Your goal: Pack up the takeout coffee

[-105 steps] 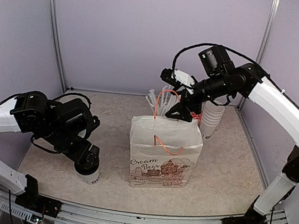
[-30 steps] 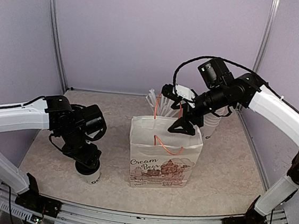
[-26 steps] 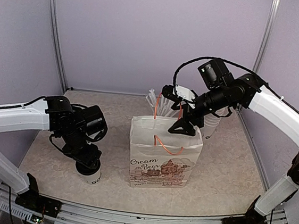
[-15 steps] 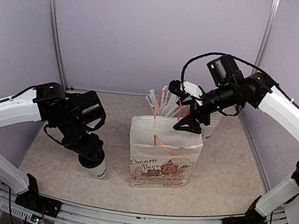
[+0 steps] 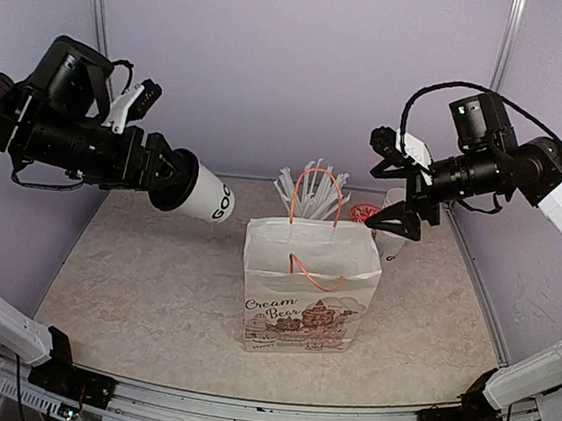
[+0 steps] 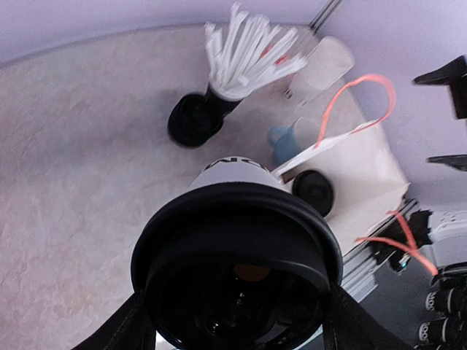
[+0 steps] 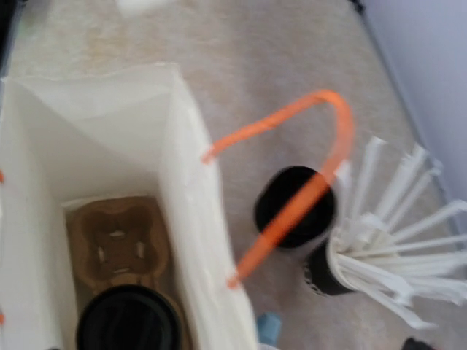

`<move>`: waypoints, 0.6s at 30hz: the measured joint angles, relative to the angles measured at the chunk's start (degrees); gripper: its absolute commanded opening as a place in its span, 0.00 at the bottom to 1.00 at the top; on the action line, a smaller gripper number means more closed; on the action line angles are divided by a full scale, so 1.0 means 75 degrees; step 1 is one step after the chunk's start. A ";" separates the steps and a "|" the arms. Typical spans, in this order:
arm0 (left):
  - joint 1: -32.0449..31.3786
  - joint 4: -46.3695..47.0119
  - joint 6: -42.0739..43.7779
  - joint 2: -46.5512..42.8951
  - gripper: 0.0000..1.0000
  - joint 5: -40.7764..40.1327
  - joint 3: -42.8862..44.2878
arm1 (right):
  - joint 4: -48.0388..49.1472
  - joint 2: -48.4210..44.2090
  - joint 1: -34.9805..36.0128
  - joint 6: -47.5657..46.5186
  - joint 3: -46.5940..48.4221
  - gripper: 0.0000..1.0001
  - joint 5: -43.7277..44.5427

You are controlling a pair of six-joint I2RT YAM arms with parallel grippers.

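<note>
The left claw (image 5: 167, 179) pinches a black-lidded white cup (image 5: 207, 196) at its lid end, tipped sideways in the air, up and left of the paper bag (image 5: 309, 279) on the tabletop (image 5: 152, 288). The right claw (image 5: 395, 194) hangs spread, holding nothing, above the bag's right rear. A second cup (image 7: 128, 319) sits inside the bag.

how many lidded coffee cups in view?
2. One lidded cup is in the left hand, in the air left of the paper bag; second cup sits inside the bag. Unclear: dark round thing by the straws.
</note>
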 measured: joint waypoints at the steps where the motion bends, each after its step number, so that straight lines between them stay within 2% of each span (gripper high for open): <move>1: -0.0055 0.0216 0.0102 -0.0050 0.54 -0.0020 0.0216 | 0.0000 -0.0047 -0.0108 -0.0009 0.0003 1.00 -0.0009; 6: -0.0192 0.1443 0.0717 -0.0128 0.54 0.0443 0.0495 | 0.0038 0.0061 -0.0662 -0.0006 0.0015 0.99 0.0079; 8: -0.0283 0.1699 0.1003 0.0230 0.53 0.0688 0.0676 | 0.0076 0.0169 -0.0784 -0.0006 0.0015 1.00 0.0178; 13: -0.0580 0.1716 0.1542 0.1740 0.52 0.0866 0.1431 | 0.0245 0.0329 -0.0950 0.0052 -0.0023 0.99 0.0527; 18: -0.0813 0.1279 0.1813 0.3086 0.52 0.0871 0.1588 | 0.0396 0.0326 -0.1011 0.0102 -0.0047 0.99 0.0749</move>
